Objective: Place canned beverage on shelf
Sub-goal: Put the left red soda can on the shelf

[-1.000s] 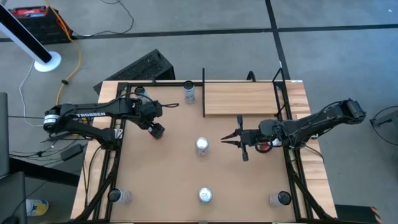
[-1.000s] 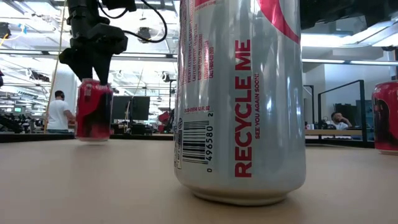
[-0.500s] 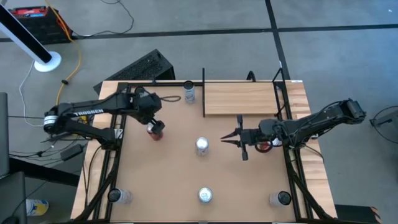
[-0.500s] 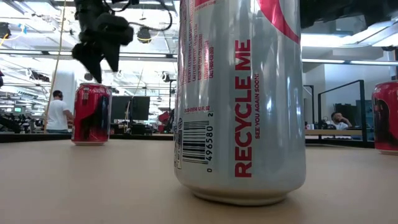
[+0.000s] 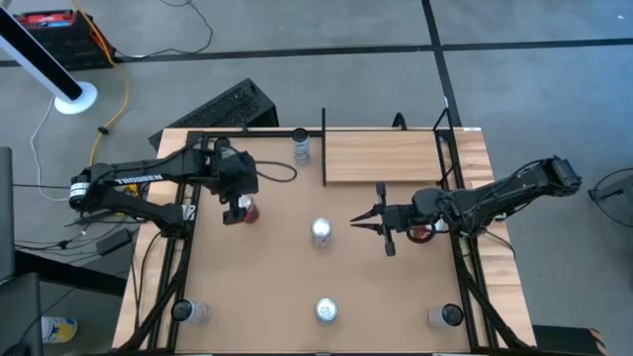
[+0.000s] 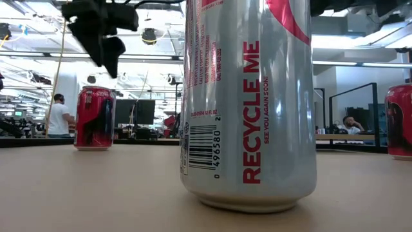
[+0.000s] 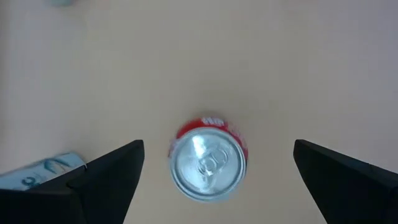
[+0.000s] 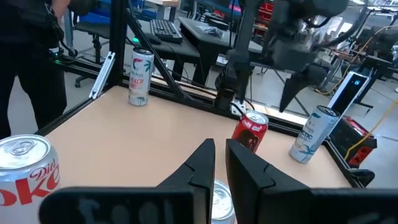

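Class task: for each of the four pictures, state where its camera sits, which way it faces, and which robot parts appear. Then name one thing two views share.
High view: overhead, facing down; both arms, shelf.
Low view: tabletop level, facing across; left gripper above red can.
Left wrist view: facing down on that can; open fingers.
Right wrist view: facing across; slightly open fingers.
Shared: red can.

The high view looks straight down from well above, taking in the whole table, both arms and the grey floor around it. The low view sits at tabletop height, facing level into the room, with a silver can filling the frame's centre. The left wrist view looks straight down, close over a red can. The right wrist view faces across the table; that red can appears there too.
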Controlling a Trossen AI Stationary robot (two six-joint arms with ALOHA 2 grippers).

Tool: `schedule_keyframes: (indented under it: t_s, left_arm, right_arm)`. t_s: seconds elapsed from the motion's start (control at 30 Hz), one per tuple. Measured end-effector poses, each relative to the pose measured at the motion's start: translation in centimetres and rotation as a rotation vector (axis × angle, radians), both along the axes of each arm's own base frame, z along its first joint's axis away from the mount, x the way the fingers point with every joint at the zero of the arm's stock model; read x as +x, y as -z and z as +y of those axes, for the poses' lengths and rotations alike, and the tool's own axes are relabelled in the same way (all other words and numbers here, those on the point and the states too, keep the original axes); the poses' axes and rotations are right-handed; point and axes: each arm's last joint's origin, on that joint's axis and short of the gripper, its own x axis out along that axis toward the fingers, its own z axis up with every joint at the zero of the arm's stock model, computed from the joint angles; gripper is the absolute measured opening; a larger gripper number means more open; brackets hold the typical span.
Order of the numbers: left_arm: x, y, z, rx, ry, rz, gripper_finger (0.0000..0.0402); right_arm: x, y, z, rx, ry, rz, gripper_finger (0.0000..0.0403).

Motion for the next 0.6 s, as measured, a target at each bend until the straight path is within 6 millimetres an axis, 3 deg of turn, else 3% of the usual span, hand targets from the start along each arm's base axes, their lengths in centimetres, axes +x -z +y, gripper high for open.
schedule_keyframes:
  t_s: [0.33, 0.6]
  left_arm:
    - [0.0, 2.0, 0.0, 0.029, 0.023, 0.027, 0.0396]
    - [-0.2, 4.7, -0.1, 0.013, 0.034, 0.057, 0.0396]
  right_arm:
    - [0.0, 0.0, -0.1, -0.008, 0.002, 0.0, 0.0064]
    - [0.0, 0.1, 0.0, -0.011, 0.002, 0.011, 0.0064]
